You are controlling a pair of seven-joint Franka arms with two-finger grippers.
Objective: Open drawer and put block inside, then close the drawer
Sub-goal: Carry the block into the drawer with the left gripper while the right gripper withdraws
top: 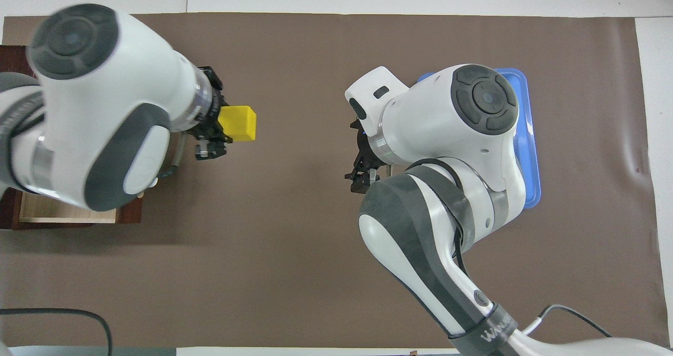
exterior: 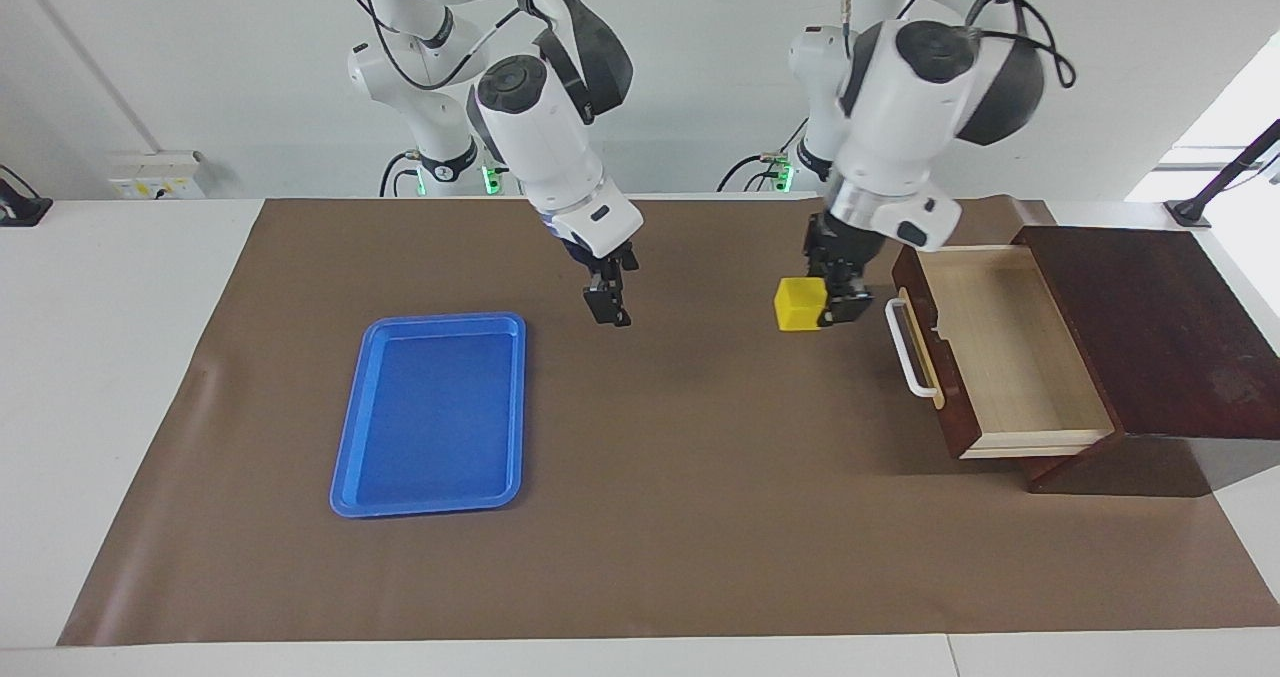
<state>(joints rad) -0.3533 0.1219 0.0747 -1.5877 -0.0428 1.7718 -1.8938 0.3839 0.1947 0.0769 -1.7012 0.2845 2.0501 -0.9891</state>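
One block (exterior: 798,303) sits clamped in the left gripper (exterior: 832,309); carry it level over the open drawer (exterior: 1010,352), then lower. Right gripper (exterior: 608,309) moves, fingers apart.

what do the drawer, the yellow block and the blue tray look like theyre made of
Drawer: looks like wood, dark glossy reddish-brown front, pale unfinished-looking inside with faint grain; its white handle may be plastic or painted metal.
Block: uniform matte yellow, probably plastic or painted wood; cannot tell which.
Tray: likely moulded plastic, with smooth blue sheen and rounded raised rim.
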